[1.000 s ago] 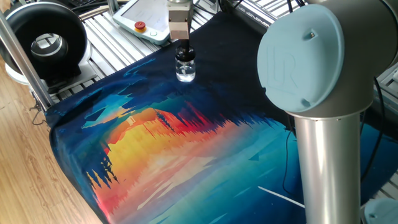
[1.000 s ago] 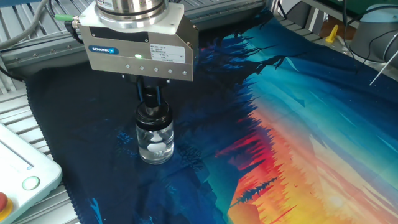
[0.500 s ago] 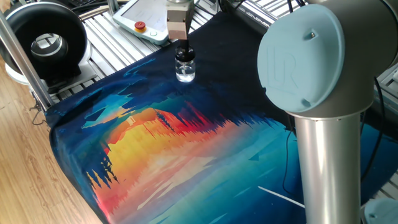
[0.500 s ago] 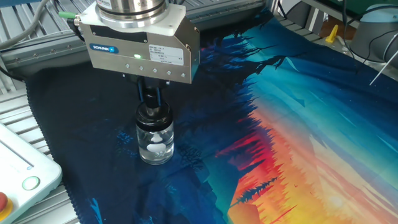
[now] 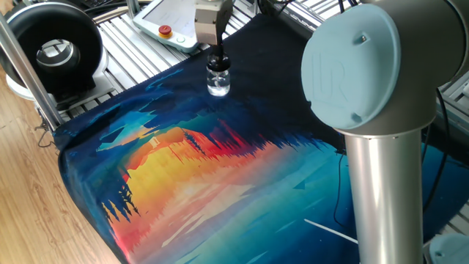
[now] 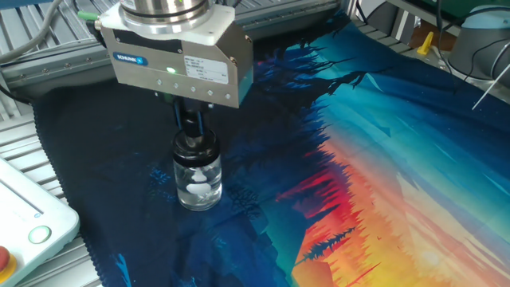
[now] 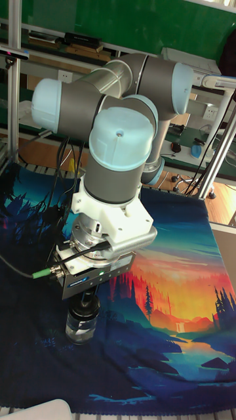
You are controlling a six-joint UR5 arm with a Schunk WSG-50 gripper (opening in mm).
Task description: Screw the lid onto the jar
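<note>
The jar (image 6: 198, 177), a small clear glass bottle, stands upright on the dark blue part of the printed cloth (image 6: 382, 159). It also shows as the jar (image 5: 218, 84) and the jar (image 7: 82, 326). The black lid (image 6: 194, 143) sits on the jar's neck. My gripper (image 6: 191, 126) hangs straight above it, and its dark fingers (image 6: 182, 119) are shut on the lid's rounded top. From the one fixed view the lid (image 5: 218, 64) is under the gripper (image 5: 217, 53). The tall view shows the gripper (image 7: 85, 298) under its silver housing, with the lid plainly visible.
A large black ring-shaped device (image 5: 51, 51) stands at the back left. A white pendant with a red button (image 5: 166, 31) lies behind the jar, and its corner (image 6: 24, 223) lies close to the jar's left. The arm's big grey joint (image 5: 359, 66) fills the right foreground.
The gripper housing has turned a little about its vertical axis over the jar, with the lid in its fingers. The jar has stayed in place.
</note>
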